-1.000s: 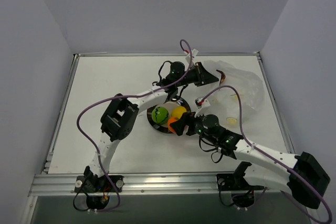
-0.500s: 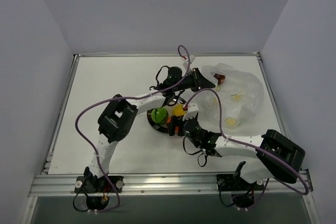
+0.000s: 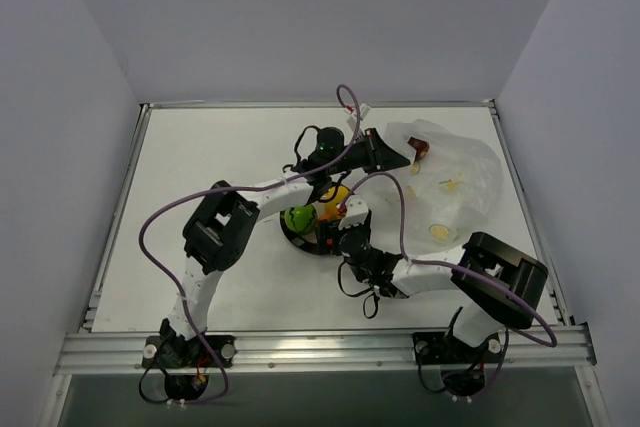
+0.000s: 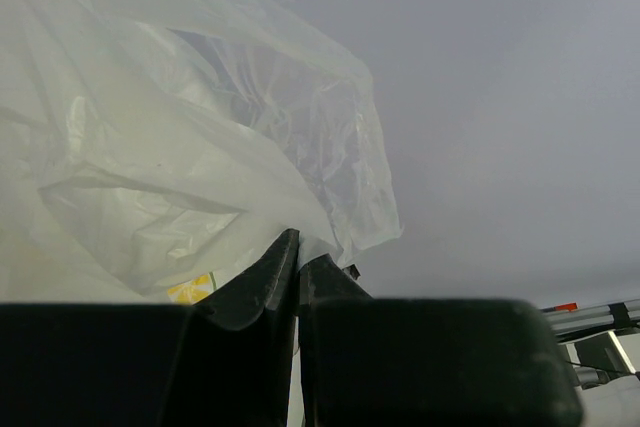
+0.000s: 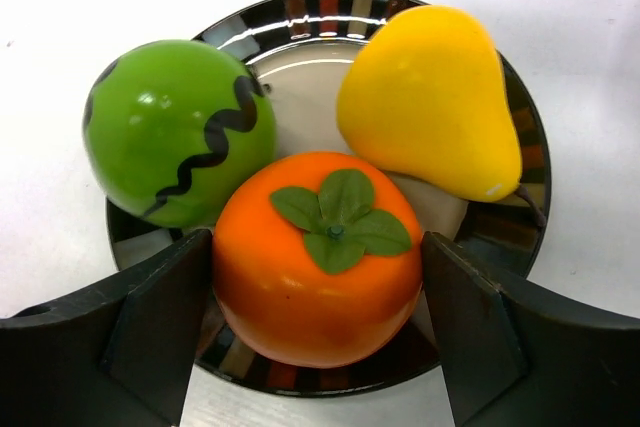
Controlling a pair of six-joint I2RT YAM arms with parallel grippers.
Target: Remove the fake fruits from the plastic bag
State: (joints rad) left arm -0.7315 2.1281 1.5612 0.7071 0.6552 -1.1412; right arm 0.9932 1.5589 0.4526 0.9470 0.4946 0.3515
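A shiny dark-rimmed plate (image 5: 300, 7) holds the green ball with dark wavy marks (image 5: 175, 132), the yellow pear-shaped fruit (image 5: 430, 102) and the orange fruit with a green leaf top (image 5: 310, 277). My right gripper (image 5: 318, 247) has a finger against each side of the orange fruit, which rests on the plate's near rim. In the top view the plate (image 3: 292, 237) lies mid-table with the right gripper (image 3: 330, 232) over it. My left gripper (image 3: 388, 152) is shut on an edge of the crinkly plastic bag (image 3: 455, 187); the wrist view shows the bag (image 4: 180, 147) pinched between the fingers (image 4: 270, 277).
The bag lies at the table's back right, near the right edge rail (image 3: 520, 187). Purple cables (image 3: 160, 237) loop over both arms. Both arms cross near the plate. White walls enclose the table on three sides.
My right gripper has moved down with the orange fruit, over the plate's near rim. The left gripper still pinches the bag, shifted slightly.
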